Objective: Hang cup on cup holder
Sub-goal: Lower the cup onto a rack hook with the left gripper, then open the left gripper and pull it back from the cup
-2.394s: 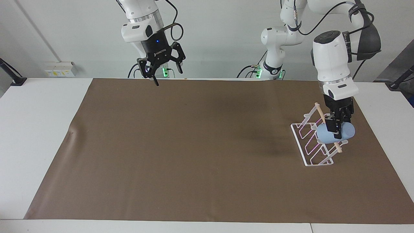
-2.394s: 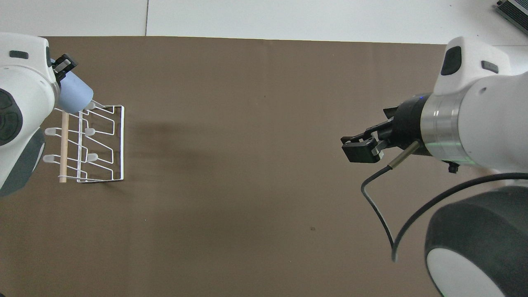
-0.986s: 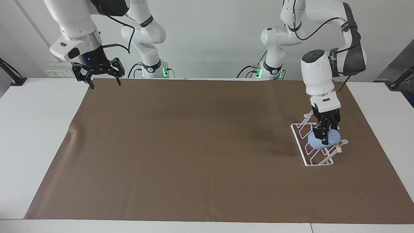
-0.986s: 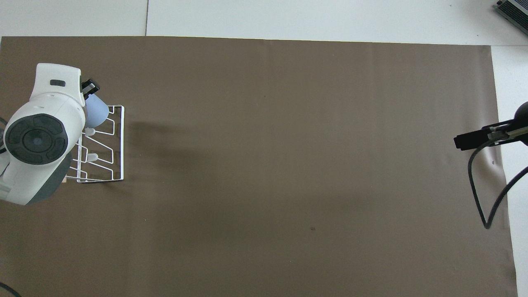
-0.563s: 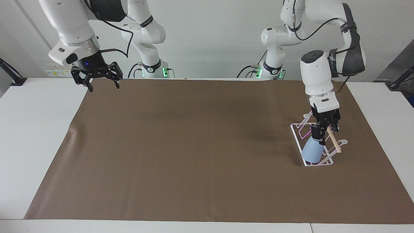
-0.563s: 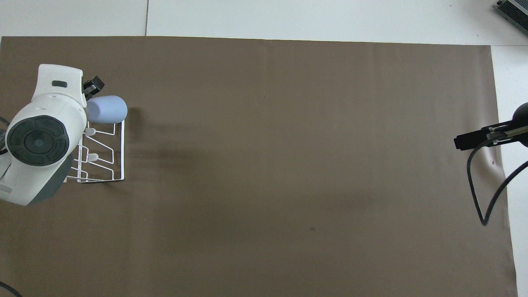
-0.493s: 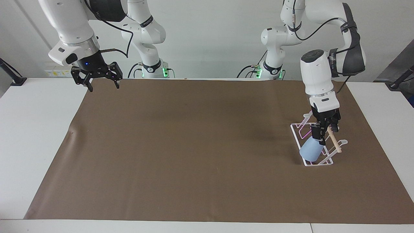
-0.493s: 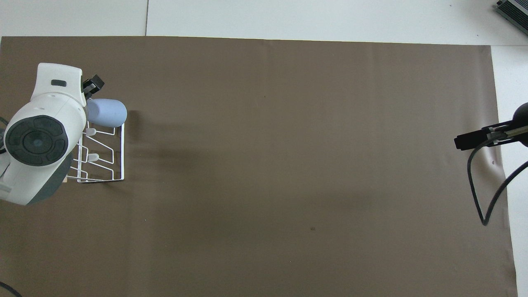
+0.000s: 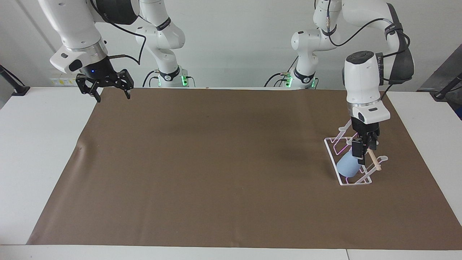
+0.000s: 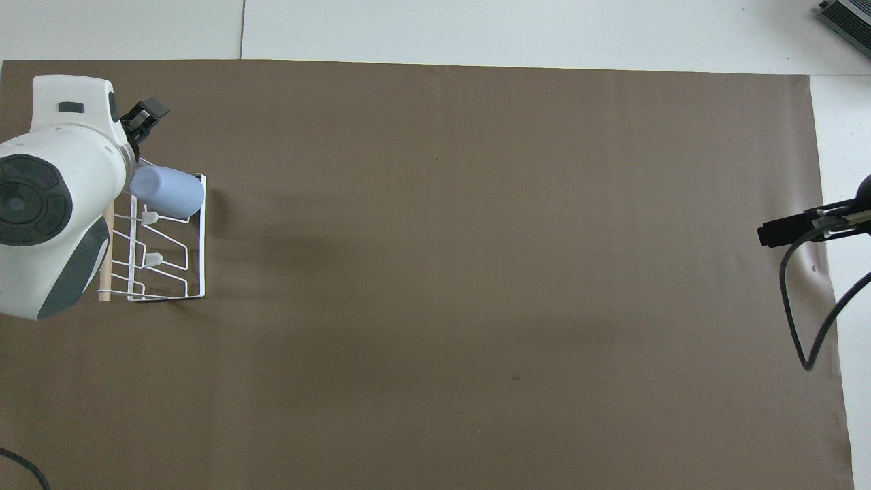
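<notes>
The light-blue cup point(image 9: 347, 167) rests slanted on the cup holder's point(image 9: 331, 148) prong farthest from the robots, with its narrow base up toward the wooden rod. The white wire cup holder stands on the brown mat at the left arm's end of the table. My left gripper point(image 9: 364, 147) is open just above the cup and rod, with nothing between its fingers. In the overhead view the cup point(image 10: 168, 191) lies at the holder's point(image 10: 202, 262) farthest end, partly under my left wrist. My right gripper point(image 9: 105, 89) is open and empty, and waits over the mat's edge at the right arm's end.
The brown mat point(image 9: 216, 162) covers most of the white table. The right arm's cable point(image 10: 796, 320) hangs over the mat's edge. Only one finger of the right gripper point(image 10: 782, 232) shows in the overhead view.
The left gripper lowered the cup onto the holder's prong and let it go. The cup settled slanted on the holder. The right arm swung out to its own end of the table.
</notes>
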Controlling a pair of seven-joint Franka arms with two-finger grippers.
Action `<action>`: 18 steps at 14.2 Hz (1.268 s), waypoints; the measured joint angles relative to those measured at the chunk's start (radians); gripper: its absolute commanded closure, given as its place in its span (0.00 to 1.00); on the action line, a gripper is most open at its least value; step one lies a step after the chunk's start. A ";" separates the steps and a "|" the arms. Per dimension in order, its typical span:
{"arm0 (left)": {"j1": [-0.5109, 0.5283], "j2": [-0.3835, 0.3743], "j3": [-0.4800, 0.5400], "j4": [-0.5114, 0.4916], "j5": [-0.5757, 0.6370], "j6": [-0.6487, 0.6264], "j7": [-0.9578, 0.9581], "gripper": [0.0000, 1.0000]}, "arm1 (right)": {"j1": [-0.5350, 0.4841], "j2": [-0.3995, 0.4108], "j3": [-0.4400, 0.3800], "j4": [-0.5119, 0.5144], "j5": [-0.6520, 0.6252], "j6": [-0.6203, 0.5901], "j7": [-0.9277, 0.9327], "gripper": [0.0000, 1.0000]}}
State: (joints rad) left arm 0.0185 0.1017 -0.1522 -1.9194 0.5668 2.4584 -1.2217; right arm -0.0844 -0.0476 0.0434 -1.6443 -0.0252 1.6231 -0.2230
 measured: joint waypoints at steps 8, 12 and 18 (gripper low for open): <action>0.001 0.002 -0.030 0.218 -0.328 -0.352 0.355 0.00 | 0.002 0.000 0.000 0.000 0.000 0.000 0.000 0.00; 0.038 -0.025 -0.025 0.309 -0.452 -0.574 0.628 0.00 | 0.002 0.000 0.000 0.000 0.000 0.000 0.000 0.00; 0.051 -0.090 -0.024 0.328 -0.475 -0.753 1.078 0.00 | 0.002 0.000 -0.001 0.000 0.000 0.000 0.003 0.00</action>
State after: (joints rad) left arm 0.0696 0.0114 -0.1760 -1.5912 0.0913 1.7050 -0.1432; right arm -0.0825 -0.0476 0.0426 -1.6446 -0.0252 1.6231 -0.2198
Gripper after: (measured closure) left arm 0.000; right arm 0.000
